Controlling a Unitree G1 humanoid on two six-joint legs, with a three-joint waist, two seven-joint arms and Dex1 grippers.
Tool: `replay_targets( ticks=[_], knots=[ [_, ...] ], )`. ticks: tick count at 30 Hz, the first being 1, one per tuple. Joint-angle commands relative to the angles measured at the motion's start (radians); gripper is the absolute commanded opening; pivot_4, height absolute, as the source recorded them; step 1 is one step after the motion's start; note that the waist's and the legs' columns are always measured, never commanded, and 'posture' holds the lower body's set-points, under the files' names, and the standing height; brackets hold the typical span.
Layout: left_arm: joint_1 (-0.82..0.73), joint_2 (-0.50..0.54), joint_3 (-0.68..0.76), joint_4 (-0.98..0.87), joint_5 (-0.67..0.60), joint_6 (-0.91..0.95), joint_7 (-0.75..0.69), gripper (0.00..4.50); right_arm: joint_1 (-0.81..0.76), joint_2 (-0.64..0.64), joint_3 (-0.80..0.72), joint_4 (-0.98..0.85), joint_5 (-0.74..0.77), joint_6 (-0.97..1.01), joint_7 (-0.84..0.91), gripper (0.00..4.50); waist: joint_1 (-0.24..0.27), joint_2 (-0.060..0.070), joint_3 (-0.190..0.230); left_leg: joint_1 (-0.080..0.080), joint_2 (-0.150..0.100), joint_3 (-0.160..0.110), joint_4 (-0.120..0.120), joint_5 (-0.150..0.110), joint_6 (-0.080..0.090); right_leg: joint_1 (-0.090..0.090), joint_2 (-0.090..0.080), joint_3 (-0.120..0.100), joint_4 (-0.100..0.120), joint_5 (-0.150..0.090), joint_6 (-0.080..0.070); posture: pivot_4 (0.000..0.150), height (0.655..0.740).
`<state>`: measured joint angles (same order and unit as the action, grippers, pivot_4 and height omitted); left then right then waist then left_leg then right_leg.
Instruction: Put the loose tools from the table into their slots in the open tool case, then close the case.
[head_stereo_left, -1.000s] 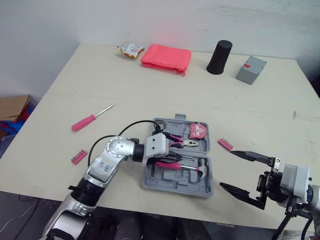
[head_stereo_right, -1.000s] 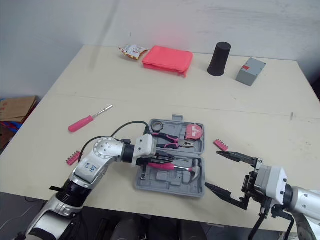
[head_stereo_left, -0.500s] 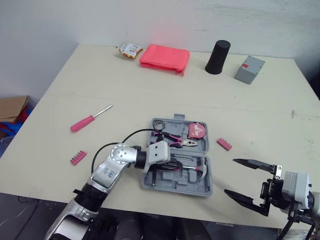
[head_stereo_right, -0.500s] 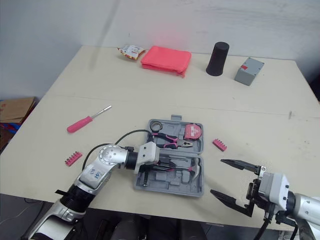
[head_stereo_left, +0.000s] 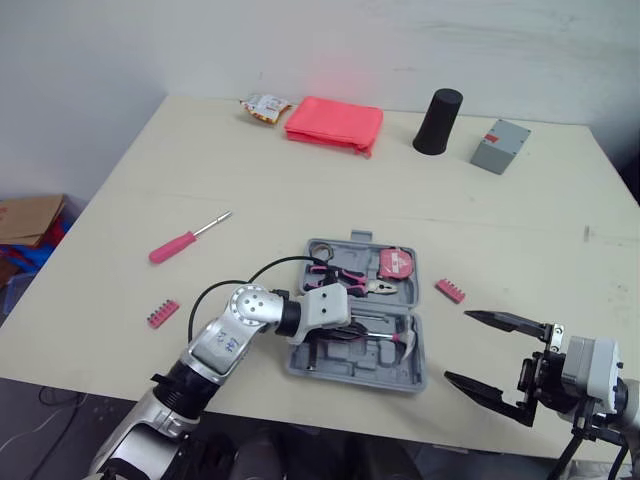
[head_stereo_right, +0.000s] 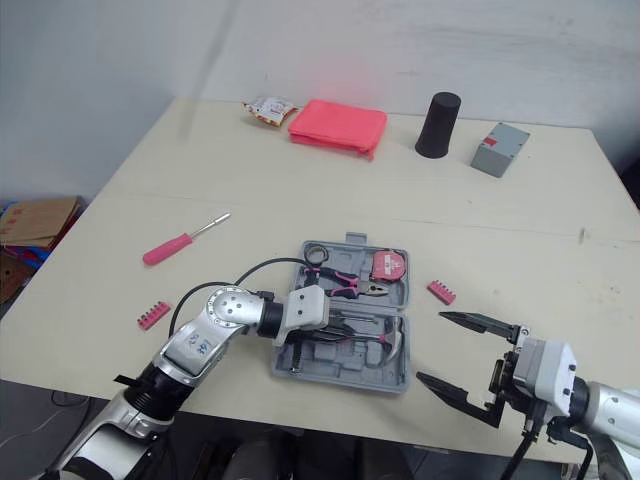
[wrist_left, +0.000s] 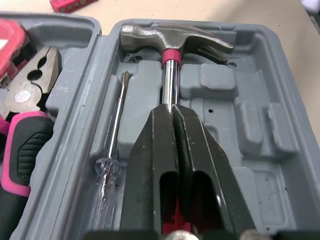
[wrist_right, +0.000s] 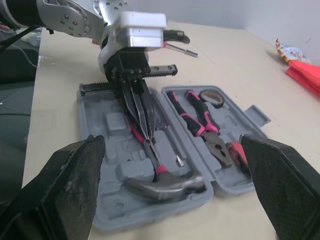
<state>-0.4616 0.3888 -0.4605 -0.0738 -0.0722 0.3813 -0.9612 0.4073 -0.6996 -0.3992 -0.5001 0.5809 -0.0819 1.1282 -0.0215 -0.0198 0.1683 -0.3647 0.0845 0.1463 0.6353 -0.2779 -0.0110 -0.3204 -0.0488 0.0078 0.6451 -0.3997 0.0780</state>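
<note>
L jaws shut over hammer

Tool case on tabletop; hammer, pliers inside. Screwdriver, bit strip left of case; second bit strip just right.

Along the far edge of the counter four things stand in a row. Toward the left corner lies a small crinkled snack packet, and just beside it a flat pink zip pouch. Further right stands an upright black cylinder, slightly tapered toward its top. Near it sits a small grey box with a red mark on top, turned at an angle. On the floor off the counter's left side is a brown cardboard box
</note>
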Motion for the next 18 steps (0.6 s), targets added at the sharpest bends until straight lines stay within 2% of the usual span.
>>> replay_targets(
  ticks=[1, 2, 3, 5, 6, 10, 18],
  knots=[
    [0.039, 0.012, -0.085, 0.104, 0.075, 0.194, 0.036, 0.04, -0.008, -0.009, -0.011, -0.033, 0.016, 0.008, -0.011, 4.50, 0.003, -0.002, -0.005, 0.000, -0.001, 0.000, 0.000, 0.000, 0.001, 0.001, -0.001, 0.000, 0.000, 0.000, 0.000, 0.150, 0.7400],
    [0.035, 0.023, -0.103, 0.095, 0.085, 0.195, 0.021, 0.04, -0.010, -0.008, -0.010, -0.033, 0.015, 0.009, -0.013, 4.50, 0.003, -0.003, -0.006, 0.000, -0.001, 0.000, -0.001, 0.000, 0.002, 0.003, -0.002, 0.000, -0.001, 0.001, 0.000, 0.150, 0.7400],
    [0.033, 0.031, -0.116, 0.088, 0.092, 0.193, 0.012, 0.04, -0.011, -0.008, -0.009, -0.034, 0.015, 0.010, -0.014, 4.50, 0.002, -0.005, -0.006, 0.007, -0.002, 0.000, -0.003, -0.001, 0.000, 0.009, -0.003, -0.001, -0.003, 0.001, -0.001, 0.150, 0.7400],
    [0.022, 0.043, -0.137, 0.090, 0.125, 0.148, 0.024, 0.04, -0.016, -0.006, -0.005, -0.035, 0.012, 0.014, -0.021, 4.50, -0.002, -0.005, -0.013, 0.013, -0.001, 0.000, -0.009, -0.002, -0.002, 0.019, -0.005, -0.002, -0.013, -0.002, -0.015, 0.150, 0.7400],
    [0.017, 0.052, -0.152, 0.102, 0.143, 0.128, 0.027, 0.04, -0.018, -0.004, -0.003, -0.034, 0.009, 0.014, -0.023, 4.50, -0.003, -0.005, -0.015, 0.014, -0.001, 0.000, -0.012, -0.002, -0.001, 0.021, -0.005, -0.003, -0.018, -0.001, -0.017, 0.150, 0.7400],
    [0.023, 0.066, -0.173, 0.125, 0.145, 0.147, 0.019, 0.04, -0.022, 0.002, 0.004, -0.027, 0.003, 0.009, -0.026, 4.50, -0.005, -0.002, -0.022, 0.014, -0.003, 0.002, -0.014, -0.002, 0.002, 0.022, -0.008, -0.003, -0.024, 0.001, -0.017, 0.150, 0.7400],
    [0.043, 0.056, -0.171, 0.115, 0.124, 0.217, 0.037, 0.04, -0.011, 0.019, 0.006, -0.004, -0.007, -0.021, -0.014, 4.50, -0.005, -0.003, -0.030, 0.014, -0.003, 0.002, -0.017, -0.002, 0.002, 0.021, -0.008, -0.003, -0.025, 0.000, -0.018, 0.150, 0.7400]
  ],
)
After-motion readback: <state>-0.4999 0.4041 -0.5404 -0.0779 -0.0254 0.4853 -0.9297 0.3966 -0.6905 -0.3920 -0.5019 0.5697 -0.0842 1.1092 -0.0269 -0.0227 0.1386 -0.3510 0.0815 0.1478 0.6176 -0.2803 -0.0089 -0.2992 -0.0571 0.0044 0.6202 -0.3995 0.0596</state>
